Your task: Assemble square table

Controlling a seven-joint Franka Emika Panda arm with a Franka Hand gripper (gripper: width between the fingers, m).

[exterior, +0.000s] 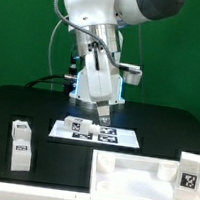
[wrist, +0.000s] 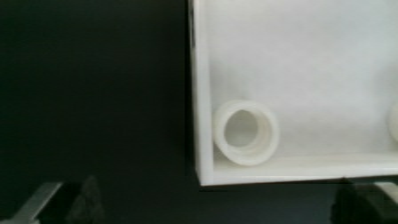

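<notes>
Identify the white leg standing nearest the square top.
The leg at the exterior view's far right, upright in the square top's front right corner; the other legs lie at the left and on the marker board, away from it.

square top [exterior: 129,179] before marker board [exterior: 119,138] | one leg upright in square top

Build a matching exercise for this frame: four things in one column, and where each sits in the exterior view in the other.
Things
1. gripper
2. square top
3. marker board
4. tagged leg

Places
A. spread across the front, nearest the camera
B. small block by the exterior view's right edge
C. lying flat in the middle of the scene
D. in the air above the marker board

Pairs: 1-D, 2-A, 3-C, 4-B
</notes>
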